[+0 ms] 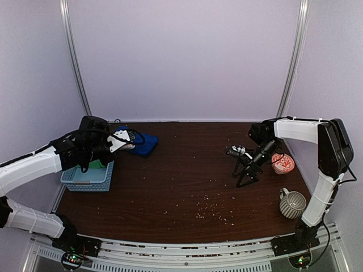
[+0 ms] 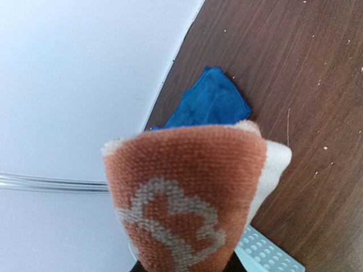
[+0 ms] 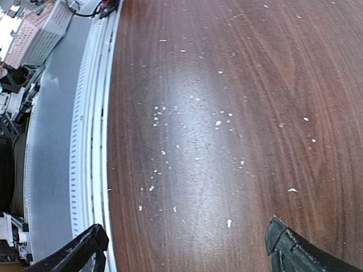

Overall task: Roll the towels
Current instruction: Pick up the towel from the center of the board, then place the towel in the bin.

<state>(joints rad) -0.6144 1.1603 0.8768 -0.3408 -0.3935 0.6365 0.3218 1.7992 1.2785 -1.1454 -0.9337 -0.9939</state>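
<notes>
As the left arm reaches in from the left edge, I log the left gripper (image 1: 122, 143) over the far end of the light blue basket (image 1: 85, 180), at the far-left part of the table (image 1: 187, 187). It is clenched on the orange towel (image 2: 187, 198). The cloth hides the fingers in the wrist view, so I read the grip from the towel rising straight out of them.

Orange towel: bunched into a thick fold, with a white pattern on the broad orange face and a white layer along its right side. It is held above the table. Its long axis follows the gripper's reach, with the rounded free end pointing away from the wrist, right and far, toward the blue towel (image 2: 211, 105). Whether the two cloths touch, I cannot tell.

Green towel (image 1: 95, 164): a patch shows inside the basket, under the left arm.

Blue towel: lies flat on the table just right of the left gripper, near the back wall. One corner points far-right in the wrist view.

Crumbs (image 1: 207, 207): scattered mid-table toward the near edge.

Right gripper (image 1: 244, 175): right of centre, well apart from every towel, tips pointing down at the wood. Its fingers (image 3: 76, 255) are spread wide with nothing between them. The patterned bowl (image 1: 282, 163) sits just right of it, and the ribbed mug (image 1: 292, 203) is nearer, by the right edge.
</notes>
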